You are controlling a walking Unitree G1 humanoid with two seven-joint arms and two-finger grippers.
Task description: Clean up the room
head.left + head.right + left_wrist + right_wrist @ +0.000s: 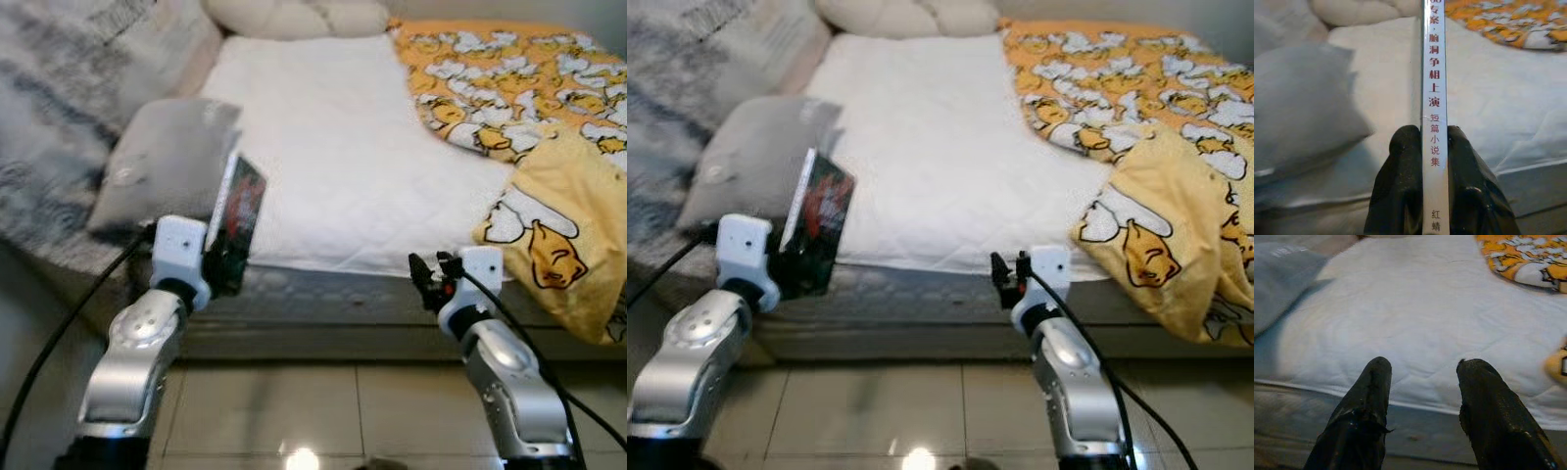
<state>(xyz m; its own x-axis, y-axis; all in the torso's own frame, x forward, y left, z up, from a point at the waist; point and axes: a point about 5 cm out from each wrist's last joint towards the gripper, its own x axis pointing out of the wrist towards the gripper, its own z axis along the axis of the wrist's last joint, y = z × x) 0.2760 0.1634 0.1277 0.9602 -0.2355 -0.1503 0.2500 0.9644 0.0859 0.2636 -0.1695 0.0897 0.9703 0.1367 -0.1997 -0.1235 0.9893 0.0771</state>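
The robot stands at the side of a bed [323, 279]. The bed has a white cover [343, 157] on top.

The left claw [223, 257] is clamped on a book [238, 217]. The book stands up on its edge, tilted a little, right in front of the bed's side and near a grey pillow [162, 162]. The pillow lies on the bed at the robot's left. In the left wrist view the two black fingers [1400, 186] press on both sides of the book's thin white spine [1434, 98]. The spine has red and dark writing running down it. The book's front is dark with some red on it.

The right claw [423, 279] is held up in front of the bed's side, well apart from the book. Its two fingers [1364, 411] are spread apart, and nothing is between them. Past them in the right wrist view lies the white cover.

A yellow blanket [549, 147] with white and orange cartoon animals lies on the far right of the bed. One part of it hangs down over the bed's side, near the right claw. A puffy cream pillow [299, 15] sits at the head of the bed. A grey and white fuzzy blanket [49, 117] is at the far left, just beside the grey pillow. The floor [313, 411] under the robot is shiny pale tile.
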